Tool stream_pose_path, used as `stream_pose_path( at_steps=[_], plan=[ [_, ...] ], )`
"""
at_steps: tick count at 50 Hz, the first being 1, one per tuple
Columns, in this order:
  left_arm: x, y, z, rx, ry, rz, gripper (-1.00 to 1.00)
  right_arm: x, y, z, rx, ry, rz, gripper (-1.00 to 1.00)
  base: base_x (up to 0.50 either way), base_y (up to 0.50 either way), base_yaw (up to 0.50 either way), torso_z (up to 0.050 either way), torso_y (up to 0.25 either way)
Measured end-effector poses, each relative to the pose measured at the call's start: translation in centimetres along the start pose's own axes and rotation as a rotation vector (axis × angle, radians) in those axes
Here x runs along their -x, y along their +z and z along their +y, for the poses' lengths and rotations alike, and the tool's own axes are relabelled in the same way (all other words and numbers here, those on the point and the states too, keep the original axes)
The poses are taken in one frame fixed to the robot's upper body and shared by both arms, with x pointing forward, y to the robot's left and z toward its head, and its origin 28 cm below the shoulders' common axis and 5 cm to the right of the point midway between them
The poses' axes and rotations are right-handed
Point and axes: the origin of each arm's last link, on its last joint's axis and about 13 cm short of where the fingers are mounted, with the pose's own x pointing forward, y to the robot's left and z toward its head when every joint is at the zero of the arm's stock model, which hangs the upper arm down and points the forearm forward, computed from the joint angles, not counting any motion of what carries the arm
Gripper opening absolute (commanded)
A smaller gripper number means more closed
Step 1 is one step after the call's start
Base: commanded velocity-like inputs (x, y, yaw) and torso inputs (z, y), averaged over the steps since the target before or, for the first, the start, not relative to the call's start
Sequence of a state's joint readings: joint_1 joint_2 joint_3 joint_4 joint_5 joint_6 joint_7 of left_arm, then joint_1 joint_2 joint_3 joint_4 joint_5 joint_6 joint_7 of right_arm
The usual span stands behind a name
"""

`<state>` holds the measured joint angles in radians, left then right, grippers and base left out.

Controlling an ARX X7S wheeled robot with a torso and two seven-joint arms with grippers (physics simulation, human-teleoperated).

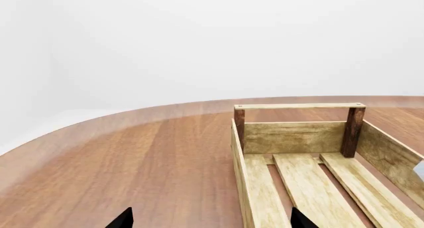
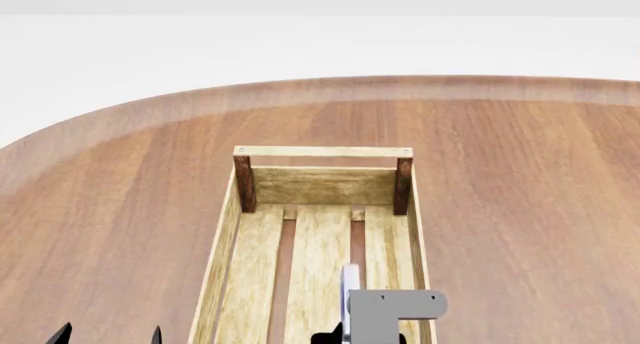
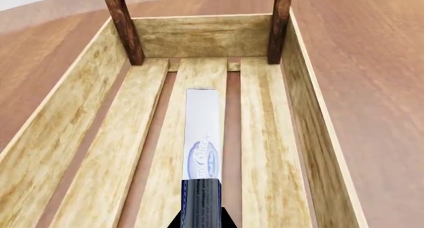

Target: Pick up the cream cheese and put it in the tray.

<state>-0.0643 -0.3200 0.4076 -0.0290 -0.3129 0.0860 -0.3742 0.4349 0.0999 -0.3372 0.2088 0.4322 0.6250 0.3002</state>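
The tray (image 2: 322, 185) is a long pale slatted crate with dark corner posts, standing in the middle of the round wooden table. My right gripper (image 3: 202, 221) is shut on the cream cheese (image 3: 201, 138), a flat white box with a blue oval logo, held on edge inside the tray over the middle slat. In the head view the box (image 2: 350, 284) shows as a white sliver ahead of the grey right gripper (image 2: 345, 330). My left gripper (image 2: 110, 336) is open and empty, left of the tray. In the head view both its fingers are left of the tray.
The brown wooden table (image 2: 120, 209) has a curved far edge against a white background. No other objects show around the tray. A pale sliver (image 1: 419, 171) shows at the edge of the left wrist view, inside the tray.
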Motion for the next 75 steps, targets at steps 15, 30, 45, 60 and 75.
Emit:
stream_pose_path(
  at_steps=[15,30,45,60,75],
  plan=[
    [0.0,0.0,0.0,0.000,0.000,0.000,1.00,0.0,0.4,0.0,0.004,0.003,-0.003,-1.00,0.00,0.00,0.00,0.000,0.001],
    [0.0,0.0,0.0,0.000,-0.001,0.001,1.00,-3.1,3.5,0.1,0.028,0.014,0.022,-1.00,0.00,0.00,0.00,0.000,0.001],
    [-0.1,0.0,0.0,0.000,-0.001,0.001,1.00,-6.0,4.3,1.3,0.043,0.076,0.104,-1.00,0.00,0.00,0.00,0.001,0.001],
    [0.0,0.0,0.0,0.000,-0.001,0.001,1.00,-6.7,3.9,0.8,0.026,0.062,0.177,-1.00,0.00,0.00,0.00,0.000,0.000],
    [-0.1,0.0,0.0,0.000,-0.001,0.001,1.00,-6.8,3.7,0.1,0.028,0.030,0.203,-1.00,0.00,0.00,0.00,0.000,0.001]
  ],
)
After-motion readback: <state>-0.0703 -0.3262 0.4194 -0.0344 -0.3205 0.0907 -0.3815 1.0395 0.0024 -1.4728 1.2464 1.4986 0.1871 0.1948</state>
